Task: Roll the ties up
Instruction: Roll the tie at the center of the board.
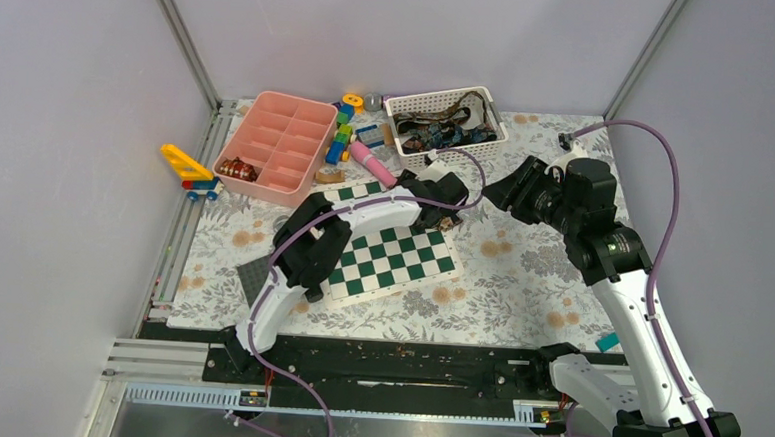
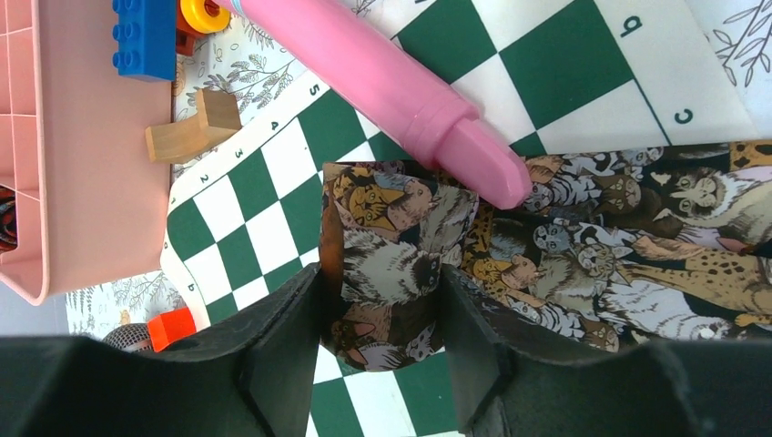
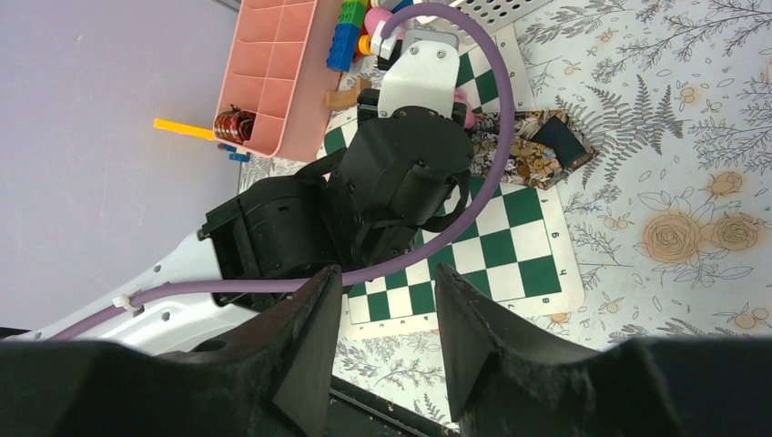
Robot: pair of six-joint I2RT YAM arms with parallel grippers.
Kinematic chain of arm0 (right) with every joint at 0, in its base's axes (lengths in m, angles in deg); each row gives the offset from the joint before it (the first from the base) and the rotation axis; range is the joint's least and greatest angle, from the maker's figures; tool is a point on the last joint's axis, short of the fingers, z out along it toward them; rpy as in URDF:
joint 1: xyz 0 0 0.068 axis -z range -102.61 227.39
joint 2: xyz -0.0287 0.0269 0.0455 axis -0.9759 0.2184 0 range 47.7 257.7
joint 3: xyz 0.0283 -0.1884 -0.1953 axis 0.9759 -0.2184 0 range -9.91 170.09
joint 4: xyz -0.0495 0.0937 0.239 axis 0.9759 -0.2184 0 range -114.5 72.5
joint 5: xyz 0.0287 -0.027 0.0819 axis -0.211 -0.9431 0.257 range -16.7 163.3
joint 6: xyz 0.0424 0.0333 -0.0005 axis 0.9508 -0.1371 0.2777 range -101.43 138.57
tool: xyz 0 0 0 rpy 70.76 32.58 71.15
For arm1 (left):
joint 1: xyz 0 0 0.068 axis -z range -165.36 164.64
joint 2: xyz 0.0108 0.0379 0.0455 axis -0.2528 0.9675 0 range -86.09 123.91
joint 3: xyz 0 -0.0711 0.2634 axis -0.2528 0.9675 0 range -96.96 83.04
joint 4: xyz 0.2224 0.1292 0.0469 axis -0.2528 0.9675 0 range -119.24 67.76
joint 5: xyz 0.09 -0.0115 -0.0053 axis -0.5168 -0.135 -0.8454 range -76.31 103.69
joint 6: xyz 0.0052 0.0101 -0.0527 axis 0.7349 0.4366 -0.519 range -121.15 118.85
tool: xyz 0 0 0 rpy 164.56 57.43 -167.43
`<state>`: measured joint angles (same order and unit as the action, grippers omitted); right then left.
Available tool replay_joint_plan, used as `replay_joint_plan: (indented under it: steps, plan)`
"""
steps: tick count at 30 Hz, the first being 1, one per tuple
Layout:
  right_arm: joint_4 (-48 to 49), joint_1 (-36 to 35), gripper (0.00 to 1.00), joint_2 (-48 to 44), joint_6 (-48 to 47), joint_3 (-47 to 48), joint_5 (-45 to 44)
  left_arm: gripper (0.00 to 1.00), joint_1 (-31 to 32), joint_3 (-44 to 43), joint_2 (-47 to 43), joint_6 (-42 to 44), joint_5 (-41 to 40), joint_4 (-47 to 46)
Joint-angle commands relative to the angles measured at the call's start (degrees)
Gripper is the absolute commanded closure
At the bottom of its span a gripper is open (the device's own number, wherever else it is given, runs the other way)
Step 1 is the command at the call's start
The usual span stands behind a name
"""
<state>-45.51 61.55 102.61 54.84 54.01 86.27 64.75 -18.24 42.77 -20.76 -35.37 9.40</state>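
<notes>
A cat-patterned tie (image 2: 637, 246) in brown, tan and black lies on the green-and-white chess mat (image 2: 264, 209). Its end is rolled into a coil (image 2: 391, 246). My left gripper (image 2: 382, 309) is opening around that coil, one finger on each side. In the top view the left gripper (image 1: 444, 203) is at the mat's far right corner, hiding most of the tie. My right gripper (image 3: 390, 300) is open and empty, held above the table to the right (image 1: 500, 191). The tie's flat end (image 3: 528, 155) shows in the right wrist view. A rolled tie (image 1: 236, 170) sits in the pink tray (image 1: 288, 123).
A white basket (image 1: 489, 114) with several more ties stands at the back. A pink marker (image 2: 391, 82) lies touching the tie. A wooden block (image 2: 191, 132), coloured bricks (image 1: 340, 136) and a yellow toy (image 1: 186, 163) lie near the tray.
</notes>
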Motion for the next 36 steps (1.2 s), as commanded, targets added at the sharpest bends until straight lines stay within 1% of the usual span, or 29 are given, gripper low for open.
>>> replay_joint_plan:
  steps: [1, 10, 19, 27, 31, 36]
  plan:
    - [0.47, 0.39, 0.50, -0.15, -0.33, 0.99, -0.55, 0.51, 0.72, -2.51, 0.87, 0.39, 1.96, 1.35]
    - [0.43, 0.41, 0.48, -0.48, -0.49, 0.72, -0.54, 0.47, 1.70, -4.31, 0.91, 0.07, 5.73, 1.89]
    - [0.39, 0.37, 0.48, -1.03, -0.58, 0.68, -0.63, 0.45, 2.23, -5.44, 0.73, -1.07, 9.28, 1.91]
    - [0.56, 0.37, 0.48, -2.31, -0.51, 0.59, -1.70, 0.45, 2.31, -6.10, 0.77, -2.43, 14.31, 1.29]
    - [3.19, 0.37, 0.47, -3.96, -0.53, -0.31, -0.83, 0.44, 2.29, -5.97, 0.78, -2.80, 16.09, 0.58]
    - [6.44, 0.37, 0.45, -4.94, -0.11, -0.35, 2.73, 0.44, 2.32, -5.17, 0.75, -3.13, 17.91, -0.58]
